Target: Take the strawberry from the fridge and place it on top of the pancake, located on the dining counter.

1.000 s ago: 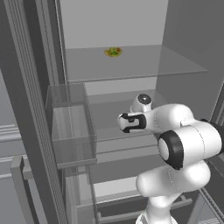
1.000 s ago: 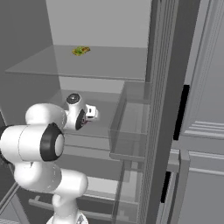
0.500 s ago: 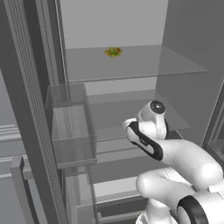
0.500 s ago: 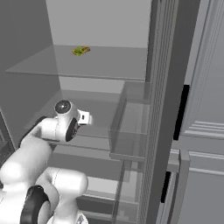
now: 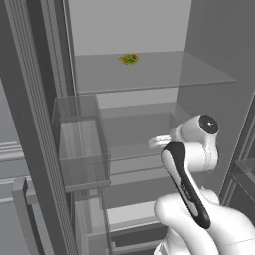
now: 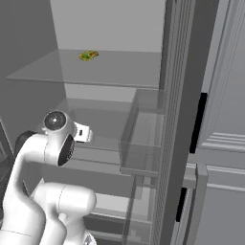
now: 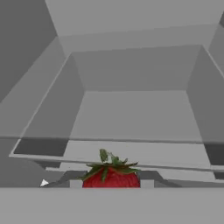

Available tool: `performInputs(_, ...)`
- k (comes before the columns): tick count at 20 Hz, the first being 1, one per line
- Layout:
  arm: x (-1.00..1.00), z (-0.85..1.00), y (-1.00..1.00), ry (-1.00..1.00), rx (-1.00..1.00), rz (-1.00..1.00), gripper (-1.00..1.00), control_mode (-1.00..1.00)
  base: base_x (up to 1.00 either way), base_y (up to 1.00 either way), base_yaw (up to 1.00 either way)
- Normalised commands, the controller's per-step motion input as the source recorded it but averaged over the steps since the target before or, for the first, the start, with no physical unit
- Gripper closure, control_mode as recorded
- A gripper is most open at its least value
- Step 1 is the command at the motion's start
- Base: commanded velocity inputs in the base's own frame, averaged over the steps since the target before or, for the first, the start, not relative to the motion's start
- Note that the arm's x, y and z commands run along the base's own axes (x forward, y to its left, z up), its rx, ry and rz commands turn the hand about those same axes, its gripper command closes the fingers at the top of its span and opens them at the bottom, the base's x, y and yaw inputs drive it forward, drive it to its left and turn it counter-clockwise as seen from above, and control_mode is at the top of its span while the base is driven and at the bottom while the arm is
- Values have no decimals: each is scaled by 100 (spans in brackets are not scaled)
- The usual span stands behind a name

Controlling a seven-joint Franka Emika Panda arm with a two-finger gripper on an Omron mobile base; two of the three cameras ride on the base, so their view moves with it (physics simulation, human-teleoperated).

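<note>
Strawberry (image 7: 111, 177) before glass shelf (image 7: 131, 153) — inside fridge (image 5: 149, 30)

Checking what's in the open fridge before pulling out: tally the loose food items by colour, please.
Red: 1, the strawberry, at the gripper
Yellow-green: 1, the small item on the upper glass shelf
Total: 2

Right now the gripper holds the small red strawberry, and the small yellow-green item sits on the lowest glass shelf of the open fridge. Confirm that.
Not quite. The small yellow-green item sits on the top glass shelf, as the left base view shows. The gripper does hold the small red strawberry.
</note>
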Motion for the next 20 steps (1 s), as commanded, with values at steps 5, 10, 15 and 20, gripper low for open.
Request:
performInputs(5,-95,54,-2,7,4,0,100,-100,0,0,0)
performInputs(10,-84,41,0,1,0,0,100,-100,0,0,0)
performInputs(15,-55,-5,0,2,0,-1,100,-100,0,0,0)
performInputs(20,-14,-12,0,6,0,0,100,100,-11,0,0)
